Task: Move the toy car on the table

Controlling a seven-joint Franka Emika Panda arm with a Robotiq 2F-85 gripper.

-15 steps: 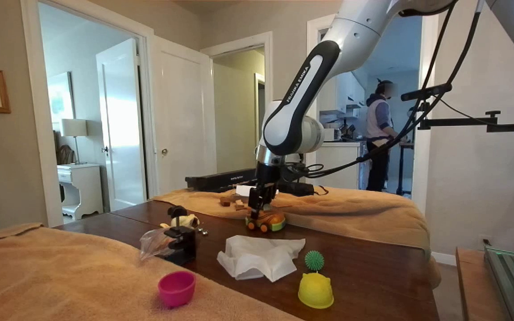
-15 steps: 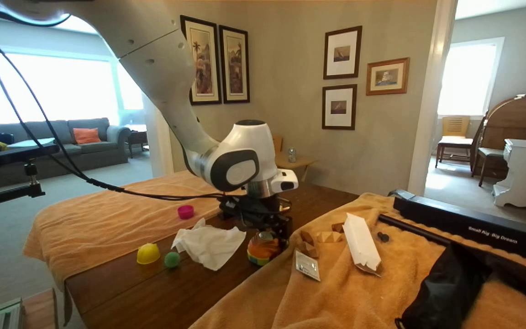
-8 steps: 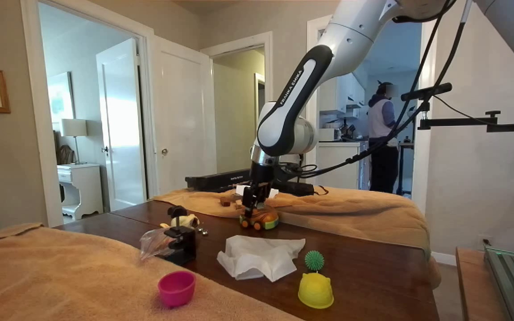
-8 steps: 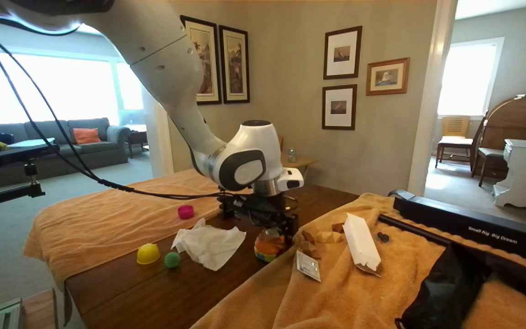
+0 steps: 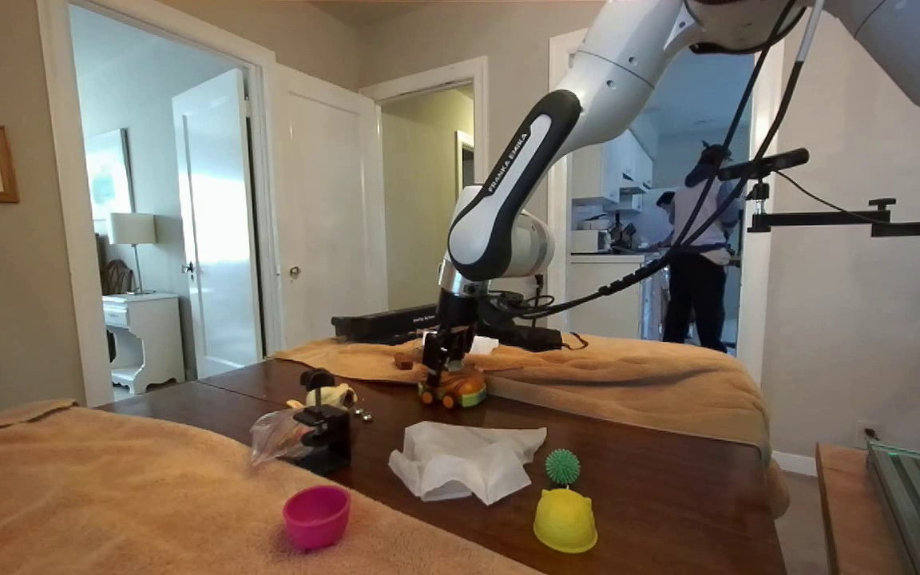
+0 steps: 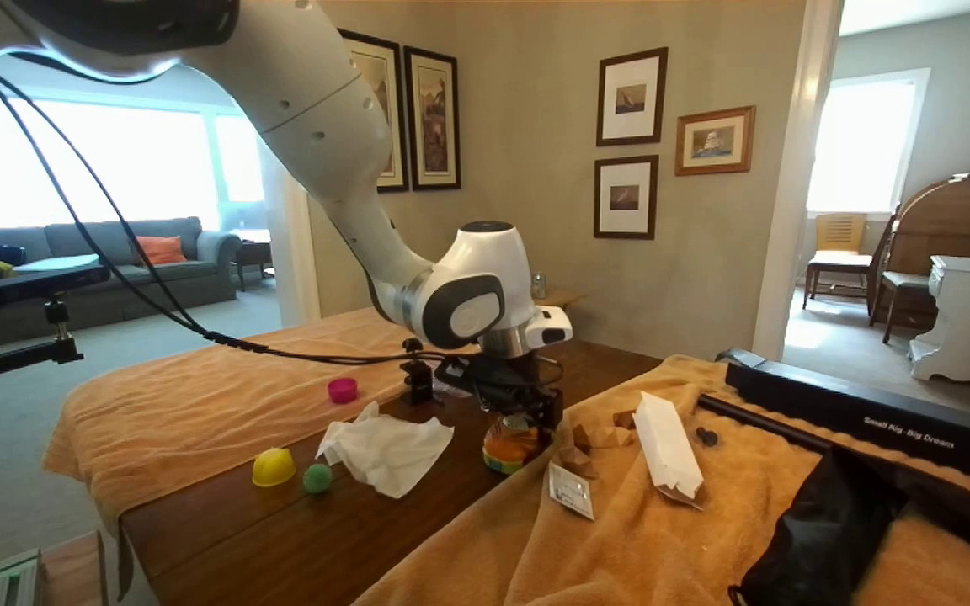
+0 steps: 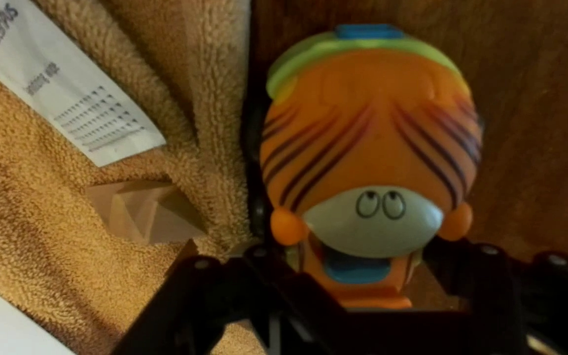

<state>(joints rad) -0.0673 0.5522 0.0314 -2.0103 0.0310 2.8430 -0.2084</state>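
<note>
Arm bent, gripper downward (clamped)

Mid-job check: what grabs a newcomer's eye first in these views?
First, the striped orange toy car in the middle of the wrist view, the claw closed on it. In an exterior view, the white arm arches down to it from the upper right. Nearer that camera, a magenta cup sits on a tan towel and a yellow cup on the dark table.

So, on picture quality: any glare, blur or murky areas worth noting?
Wrist view: dim, print on the white packet soft, the end effector so dark its parts merge; in an exterior view, the big window washed out white and the toy car soft in detail; in an exterior view, bright sheen on a white door.
</note>
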